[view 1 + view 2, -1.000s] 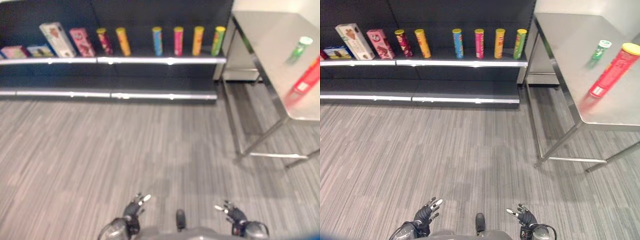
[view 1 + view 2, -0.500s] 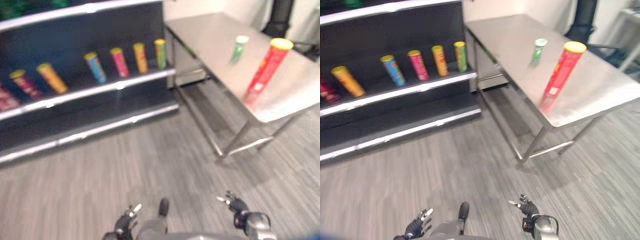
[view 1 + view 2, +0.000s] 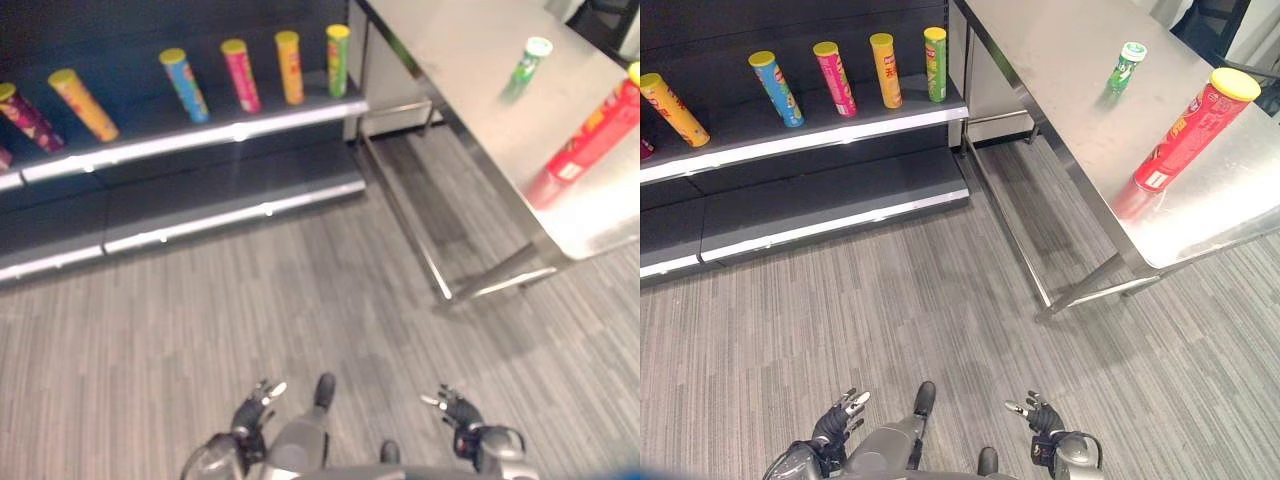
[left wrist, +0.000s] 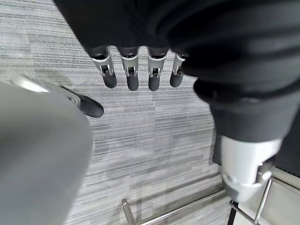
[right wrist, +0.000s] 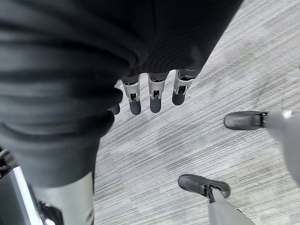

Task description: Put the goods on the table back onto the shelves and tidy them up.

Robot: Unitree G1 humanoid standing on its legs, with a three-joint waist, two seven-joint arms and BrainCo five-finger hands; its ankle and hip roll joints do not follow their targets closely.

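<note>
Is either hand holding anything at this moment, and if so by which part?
Nothing is held. The left hand and right hand are held above table height over the floor with relaxed fingers. The red can and green can stand untouched on the table.

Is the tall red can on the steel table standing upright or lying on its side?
Upright. The red can stands on its base on the steel table, its yellow lid on top and its reflection on the tabletop beneath.

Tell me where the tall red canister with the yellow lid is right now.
The tall red canister with the yellow lid stands upright on the steel table, on the robot's right in the eye views, near the table's front edge, with the small green bottle farther back.
</note>
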